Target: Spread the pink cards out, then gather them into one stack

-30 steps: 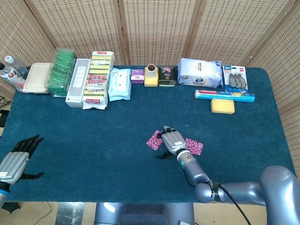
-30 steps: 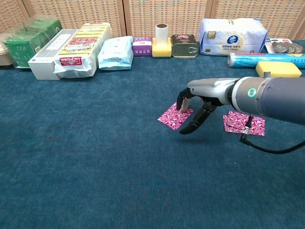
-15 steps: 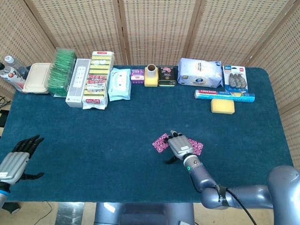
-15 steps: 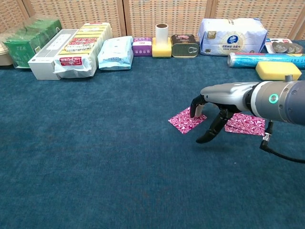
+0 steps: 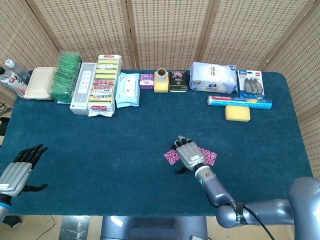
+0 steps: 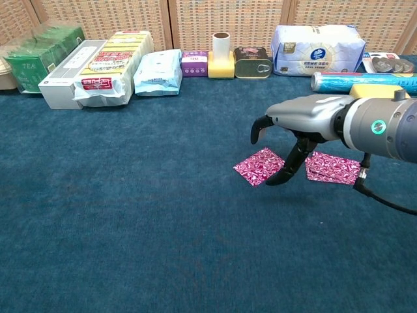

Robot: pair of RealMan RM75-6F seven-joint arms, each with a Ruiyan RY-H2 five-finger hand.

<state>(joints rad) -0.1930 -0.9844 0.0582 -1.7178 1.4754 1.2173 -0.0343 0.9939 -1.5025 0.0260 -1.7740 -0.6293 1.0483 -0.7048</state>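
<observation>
right hand above the pink cards, holding nothing

left hand (image 5: 16,168) sits at the far-left table edge, head view only, fingers spread and nothing in them, well apart from the cards.

back row of the blue table (image 5: 100,145), left to right: beige lidded box (image 5: 39,83), green tea packs (image 5: 65,76), white remote box (image 5: 83,87), yellow sponge pack (image 5: 105,85), light blue wipes pack (image 5: 127,89), small purple box (image 5: 146,80), yellow holder with a brown roll (image 5: 161,80), dark tin (image 5: 178,81), white tissue pack (image 5: 213,77), blue foil roll (image 5: 239,103), yellow sponge (image 5: 237,113), blister pack (image 5: 250,83).

pink cards: single card (image 6: 260,166) lies flat on the cloth right of table centre, just beside a small stack (image 6: 332,167) to its right, not touching in the chest view. in the head view the hand covers the gap between them.

right hand (image 6: 290,134) is raised over the space between the two, palm down. fingers (image 6: 258,128) curl downward, apart from the thumb, clear of the single card; thumb tip points down close to that card's right edge, cannot tell if it touches. nothing pinched.
</observation>
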